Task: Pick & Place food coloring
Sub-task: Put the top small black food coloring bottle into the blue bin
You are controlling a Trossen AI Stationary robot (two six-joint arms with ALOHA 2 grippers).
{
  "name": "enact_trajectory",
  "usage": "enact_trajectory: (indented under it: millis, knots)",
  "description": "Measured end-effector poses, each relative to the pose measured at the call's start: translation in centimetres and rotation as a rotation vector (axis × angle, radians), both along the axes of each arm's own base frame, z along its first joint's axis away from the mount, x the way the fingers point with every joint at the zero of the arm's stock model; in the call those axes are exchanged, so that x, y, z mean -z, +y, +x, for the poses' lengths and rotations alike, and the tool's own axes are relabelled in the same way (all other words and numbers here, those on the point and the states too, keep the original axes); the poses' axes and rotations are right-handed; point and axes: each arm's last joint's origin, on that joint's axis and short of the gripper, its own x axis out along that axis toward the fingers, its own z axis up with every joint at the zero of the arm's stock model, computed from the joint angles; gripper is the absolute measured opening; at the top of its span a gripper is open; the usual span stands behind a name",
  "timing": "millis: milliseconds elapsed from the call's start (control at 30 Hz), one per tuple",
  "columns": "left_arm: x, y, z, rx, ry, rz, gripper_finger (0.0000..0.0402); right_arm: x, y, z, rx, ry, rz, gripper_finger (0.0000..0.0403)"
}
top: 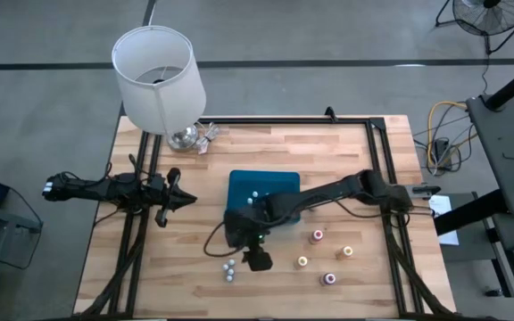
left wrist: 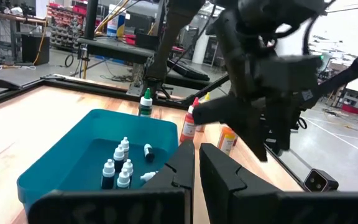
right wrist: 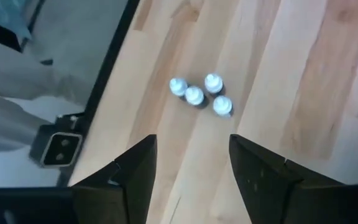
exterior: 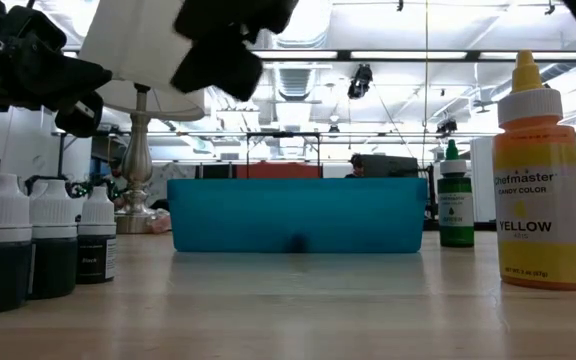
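Several small white-capped food coloring bottles (right wrist: pixel 197 93) stand upright in a cluster on the wood table near its front edge (top: pixel 230 267). More of them lie and stand in the blue tray (left wrist: pixel 120 165). Bigger bottles with coloured tops stand right of the cluster, a purple one (exterior: pixel 538 180) nearest the front. My right gripper (right wrist: pixel 191 165) hangs open above the table, just short of the cluster, slanting down, with nothing between its fingers. My left gripper (left wrist: pixel 196 171) is shut and empty at the table's left side, pointing level toward the tray.
The blue tray (top: pixel 264 183) sits mid-table, just behind my right gripper (top: pixel 257 260). A lamp with a white shade (top: pixel 159 76) stands at the far left corner. Coloured-top bottles (top: pixel 318 235) (top: pixel 347 251) (top: pixel 329 279) dot the near right. A black frame (top: pixel 377 152) edges the table.
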Motion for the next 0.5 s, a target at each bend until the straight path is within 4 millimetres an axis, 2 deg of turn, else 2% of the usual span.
enact_trajectory:
  millis: [267,500]
  knots:
    - [0.0,0.0,0.0,0.000,0.000,0.000,0.0000,0.2,1.3,1.8,-0.060,-0.031,-0.172,0.0191]
    - [0.0,0.0,0.0,0.000,0.000,0.000,0.0000,0.2,2.6,1.6,-0.184,-0.071,-0.226,0.0192]
